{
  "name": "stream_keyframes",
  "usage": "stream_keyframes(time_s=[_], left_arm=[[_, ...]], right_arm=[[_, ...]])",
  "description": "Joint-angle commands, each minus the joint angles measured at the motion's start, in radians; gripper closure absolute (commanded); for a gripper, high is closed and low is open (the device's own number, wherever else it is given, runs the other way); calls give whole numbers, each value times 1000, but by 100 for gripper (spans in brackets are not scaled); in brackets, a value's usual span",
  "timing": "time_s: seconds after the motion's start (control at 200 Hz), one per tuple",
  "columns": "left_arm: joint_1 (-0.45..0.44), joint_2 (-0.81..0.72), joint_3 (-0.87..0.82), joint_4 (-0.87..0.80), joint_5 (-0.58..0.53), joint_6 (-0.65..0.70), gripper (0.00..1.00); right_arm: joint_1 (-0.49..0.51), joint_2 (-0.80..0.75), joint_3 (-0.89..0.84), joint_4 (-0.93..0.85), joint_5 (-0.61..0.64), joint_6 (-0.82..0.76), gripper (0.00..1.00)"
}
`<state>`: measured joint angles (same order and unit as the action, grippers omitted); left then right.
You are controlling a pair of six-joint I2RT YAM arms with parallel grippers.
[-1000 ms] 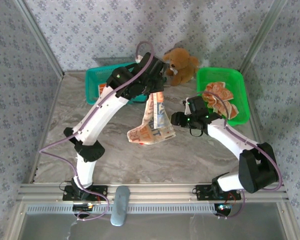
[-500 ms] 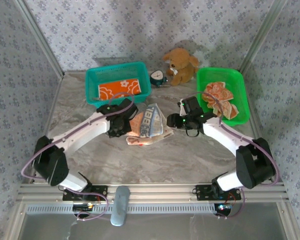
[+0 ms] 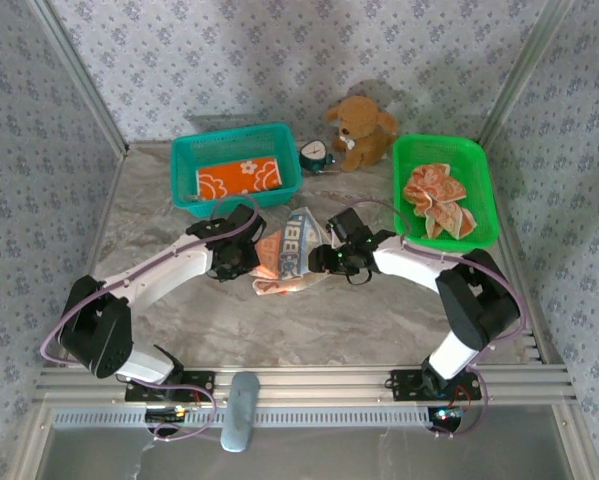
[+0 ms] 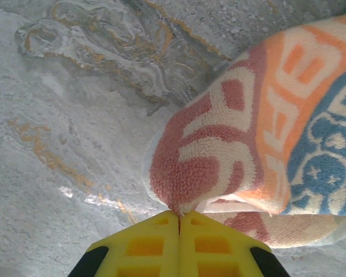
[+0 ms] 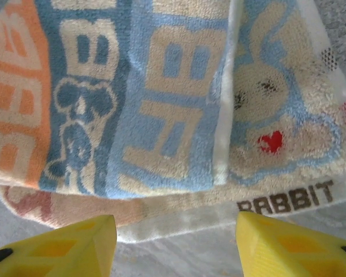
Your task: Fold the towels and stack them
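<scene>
Lettered towel (image 3: 297,243) bunched mid-table. Left gripper (image 4: 179,214) clamped on its pink edge; right gripper (image 5: 175,231) held spread wide at its right side. Orange towel (image 3: 239,177) laid in teal basket (image 3: 184,175), far left.

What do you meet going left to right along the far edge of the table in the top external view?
Teal basket holding a folded orange towel → small clock-like object → brown plush toy → green basket holding crumpled towels.
</scene>
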<state>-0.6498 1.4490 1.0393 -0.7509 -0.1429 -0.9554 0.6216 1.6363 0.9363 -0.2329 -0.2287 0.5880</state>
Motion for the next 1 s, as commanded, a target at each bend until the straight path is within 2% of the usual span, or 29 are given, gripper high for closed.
stream_keyframes(time_s=[0.0, 0.12, 0.185, 0.285, 0.36, 0.555, 0.685, 0.795, 0.884, 0.999], left_arm=[[3, 1, 13, 20, 27, 21, 100], [4, 10, 18, 23, 33, 29, 100], [8, 11, 21, 20, 31, 35, 100], [21, 14, 25, 18, 29, 46, 100], [37, 13, 28, 18, 29, 54, 100], [74, 11, 51, 16, 25, 80, 100], [92, 17, 65, 22, 28, 95, 100], [96, 34, 70, 39, 35, 104, 100], [97, 62, 74, 47, 54, 106, 100], [96, 90, 71, 66, 68, 110, 100]], right_arm=[[-8, 40, 47, 50, 9, -1, 41], [-20, 100, 85, 60, -14, -19, 44], [-21, 113, 102, 63, -10, -36, 51], [-21, 117, 151, 24, -7, -59, 74], [-22, 108, 183, -18, -14, -69, 100], [-20, 29, 221, -177, -37, -56, 100], [-21, -45, 293, -387, -58, -30, 100], [-28, -43, 342, -511, -112, 13, 100], [-44, 12, 364, -520, -136, 15, 100], [-68, 129, 400, -430, -146, 10, 95]])
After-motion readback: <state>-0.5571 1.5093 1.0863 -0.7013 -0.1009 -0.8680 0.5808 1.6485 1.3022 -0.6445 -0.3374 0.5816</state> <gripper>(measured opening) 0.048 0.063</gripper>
